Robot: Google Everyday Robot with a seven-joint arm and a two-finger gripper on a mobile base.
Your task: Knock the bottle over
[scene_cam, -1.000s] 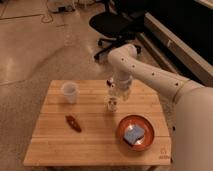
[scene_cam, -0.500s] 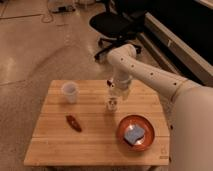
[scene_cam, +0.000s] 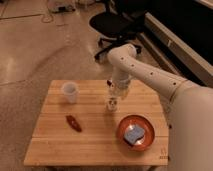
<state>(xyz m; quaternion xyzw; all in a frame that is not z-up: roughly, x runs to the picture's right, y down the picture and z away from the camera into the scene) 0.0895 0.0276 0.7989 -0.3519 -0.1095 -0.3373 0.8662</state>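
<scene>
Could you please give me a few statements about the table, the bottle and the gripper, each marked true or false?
1. The bottle stands upright on the wooden table. True.
2. The gripper is over the white cup. False: it is right above the bottle, and the cup stands apart to the left in the camera view.
3. The orange bowl holds a blue object. True.
4. The small reddish item lies inside the bowl. False: it lies on the bare tabletop, left of the bowl.
5. The bottle is lying on its side. False: it is not yet knocked over.
</scene>
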